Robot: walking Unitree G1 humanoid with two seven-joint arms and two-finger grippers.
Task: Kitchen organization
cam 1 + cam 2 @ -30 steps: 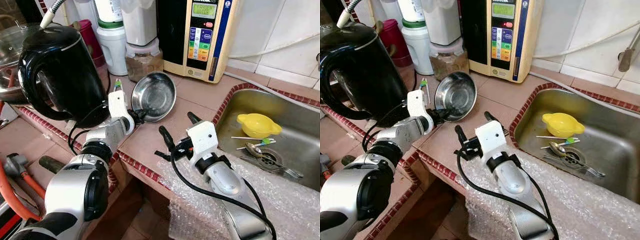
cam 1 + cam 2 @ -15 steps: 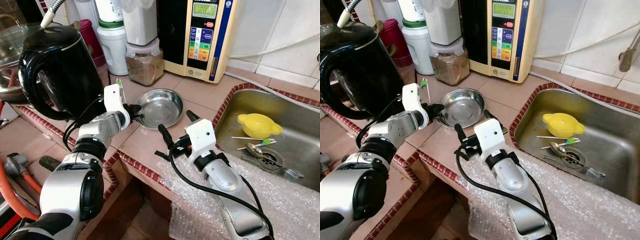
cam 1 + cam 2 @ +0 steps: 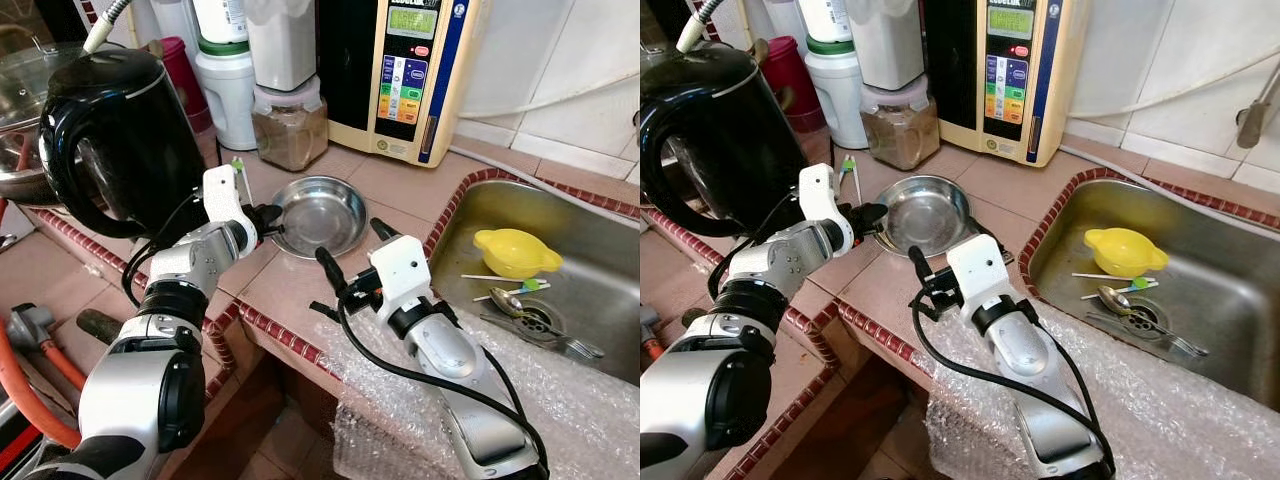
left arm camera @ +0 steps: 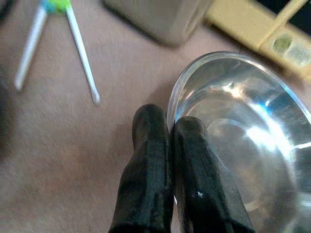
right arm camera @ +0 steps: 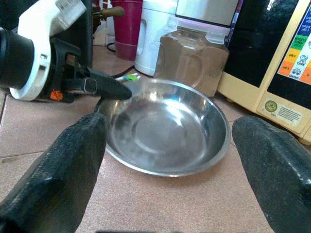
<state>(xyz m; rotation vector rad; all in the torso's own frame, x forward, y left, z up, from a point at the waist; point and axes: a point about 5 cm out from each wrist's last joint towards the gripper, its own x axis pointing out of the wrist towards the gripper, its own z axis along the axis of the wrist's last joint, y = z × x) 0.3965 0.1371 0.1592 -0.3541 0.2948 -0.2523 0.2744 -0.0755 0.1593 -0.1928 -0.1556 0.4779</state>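
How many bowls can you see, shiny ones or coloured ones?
2. A steel bowl lies flat on the counter, its rim pinched by the left gripper. A yellow bowl sits in the sink. More could be hidden behind the black kettle.

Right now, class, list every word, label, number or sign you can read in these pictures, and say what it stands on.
Little reads clearly.
Water machine: brand line on top, green display and most coloured button labels too small or blurred, but "DRINK", "CARE" and "SANITARY" can be read on the coloured labels.
Round sticker on its base: blurred.
Black kettle, jar, steel bowl: no lettering seen.
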